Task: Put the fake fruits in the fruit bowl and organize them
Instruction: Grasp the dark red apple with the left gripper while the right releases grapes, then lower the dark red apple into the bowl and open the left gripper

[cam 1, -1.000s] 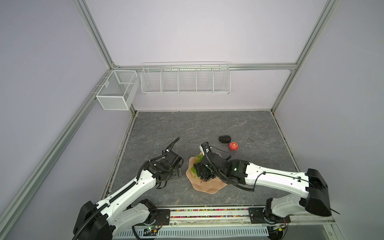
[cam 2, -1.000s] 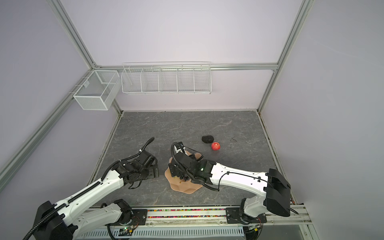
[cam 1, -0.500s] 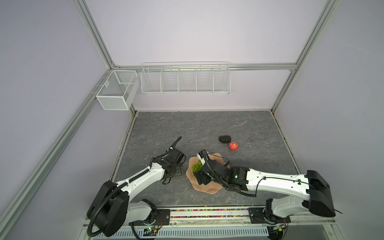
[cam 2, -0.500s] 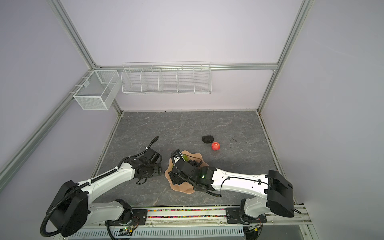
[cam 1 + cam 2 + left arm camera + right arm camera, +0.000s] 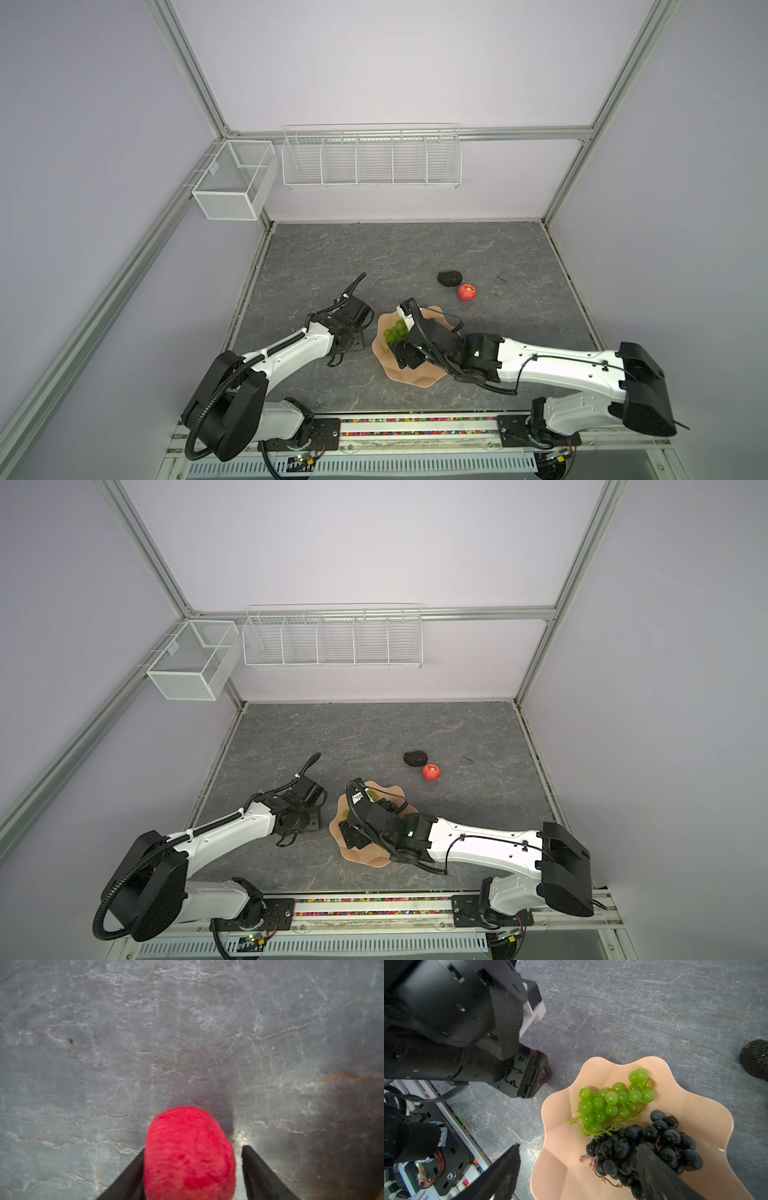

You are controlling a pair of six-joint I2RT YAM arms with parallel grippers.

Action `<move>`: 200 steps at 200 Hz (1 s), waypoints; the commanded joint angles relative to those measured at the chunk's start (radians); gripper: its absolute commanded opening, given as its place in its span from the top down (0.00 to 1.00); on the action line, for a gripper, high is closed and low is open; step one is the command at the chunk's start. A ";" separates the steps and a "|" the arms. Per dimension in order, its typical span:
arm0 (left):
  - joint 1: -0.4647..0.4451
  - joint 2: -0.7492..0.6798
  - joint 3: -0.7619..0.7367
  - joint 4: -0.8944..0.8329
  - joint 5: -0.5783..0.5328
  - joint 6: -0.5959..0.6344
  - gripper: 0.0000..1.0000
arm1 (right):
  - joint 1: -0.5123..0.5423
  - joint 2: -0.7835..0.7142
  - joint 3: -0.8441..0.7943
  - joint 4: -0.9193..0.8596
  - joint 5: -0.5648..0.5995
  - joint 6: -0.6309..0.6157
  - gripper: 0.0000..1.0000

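Observation:
The peach fruit bowl [image 5: 415, 380] [image 5: 365, 860] [image 5: 566, 1167] sits near the table's front and holds a green grape bunch [image 5: 612, 1103] [image 5: 395, 330] and a dark grape bunch [image 5: 654, 1147]. My right gripper [image 5: 578, 1145] [image 5: 405, 353] hangs open over the bowl, one finger above the dark grapes and the other outside the rim. Left of the bowl, my left gripper [image 5: 194, 1148] [image 5: 347, 345] straddles a red apple [image 5: 190, 1155]; one finger touches it and a thin gap shows at the other. A second red apple [image 5: 467, 292] [image 5: 431, 772] and a black bumpy fruit [image 5: 450, 278] [image 5: 756, 1061] lie behind the bowl.
A long white wire basket [image 5: 370, 160] hangs on the back wall and a mesh one [image 5: 232, 183] on the left wall. The arms' base rail [image 5: 415, 424] runs along the table's front edge. A small dark mark [image 5: 500, 280] lies on the table right of the apple.
My left gripper has come down at the bowl's left side and its jaws have narrowed around the red apple. My right gripper has drawn back a little over the bowl and stays open.

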 commanded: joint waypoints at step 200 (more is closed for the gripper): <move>-0.384 -0.106 0.255 -0.126 0.218 0.096 0.54 | -0.039 -0.487 -0.370 -0.166 0.074 0.180 0.11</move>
